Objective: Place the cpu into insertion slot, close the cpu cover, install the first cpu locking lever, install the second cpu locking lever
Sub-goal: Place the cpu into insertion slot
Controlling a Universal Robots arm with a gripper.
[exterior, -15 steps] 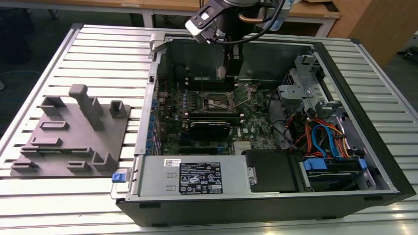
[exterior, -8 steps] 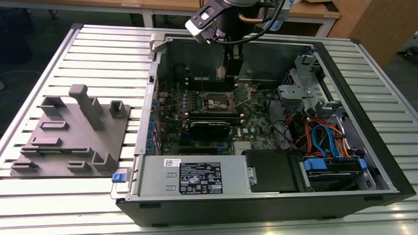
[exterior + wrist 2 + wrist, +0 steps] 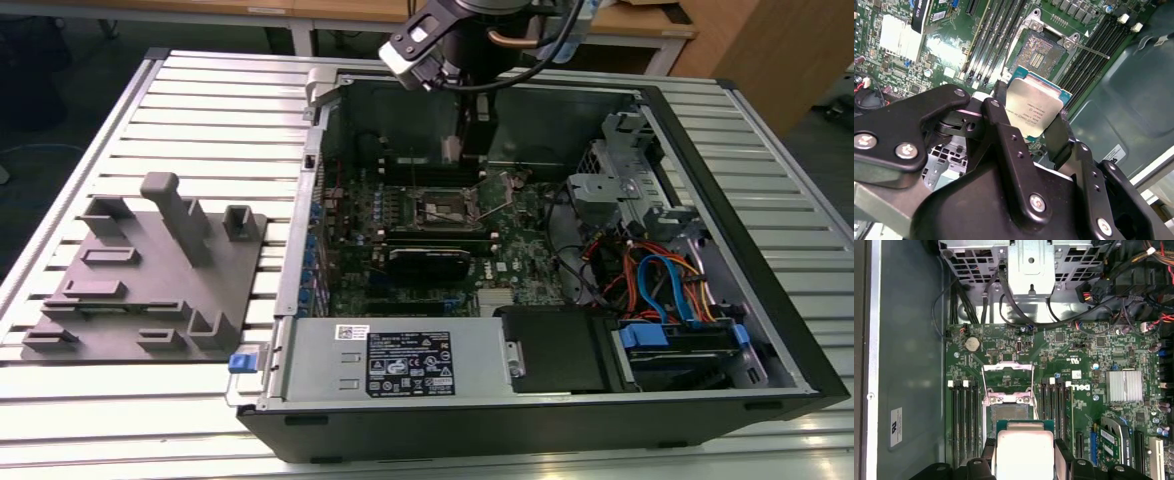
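My gripper (image 3: 1031, 103) is shut on the cpu (image 3: 1038, 111), a small square chip with a dull silver top, held by two opposite edges between the black fingers (image 3: 1000, 95). In the first wrist view the cpu (image 3: 1024, 452) hangs just short of the insertion slot (image 3: 1011, 412), whose dark centre is uncovered. The cpu cover (image 3: 1008, 367), a thin silvery frame, stands swung open on the slot's far side. A thin locking lever (image 3: 1094, 50) sticks out beside the insertion slot (image 3: 1039, 52). In the exterior view the gripper (image 3: 463, 150) reaches down into the computer case above the slot (image 3: 445, 208).
Long black memory slots (image 3: 964, 415) flank the socket on both sides. A black card (image 3: 427, 262) sits just in front of it. A drive cage (image 3: 614, 190) and coloured cables (image 3: 661, 280) fill the case's right part. A grey fixture block (image 3: 147, 270) stands on the table at the exterior view's left.
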